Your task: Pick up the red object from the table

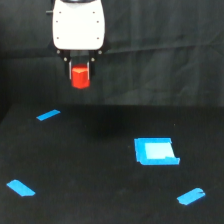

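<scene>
Your gripper [80, 70] has its jaws clamped on the red object [80, 78], lifted well above the table [90, 190]; blue square patch [156, 151] below. No legible writing.

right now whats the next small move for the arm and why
Probably just hold the grip and ease a little higher, or stop. The red object sits between the fingers of the hand, well above the table, with the blue square patch and tape strips lying below, so the pick looks essentially done.
</scene>
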Motion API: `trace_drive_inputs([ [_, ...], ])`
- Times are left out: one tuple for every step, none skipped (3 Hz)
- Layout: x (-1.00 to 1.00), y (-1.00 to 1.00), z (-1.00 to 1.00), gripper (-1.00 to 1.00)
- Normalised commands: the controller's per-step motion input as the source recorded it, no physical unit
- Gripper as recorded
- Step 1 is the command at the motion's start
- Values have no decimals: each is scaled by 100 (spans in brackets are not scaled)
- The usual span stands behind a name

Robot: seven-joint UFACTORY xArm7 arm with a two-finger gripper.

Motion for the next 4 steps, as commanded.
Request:
trace_drive_inputs([
  [-3,-3,7,-97],
  [-2,-3,8,-97],
  [-2,-3,8,-97],
  [-2,-3,7,-98],
])
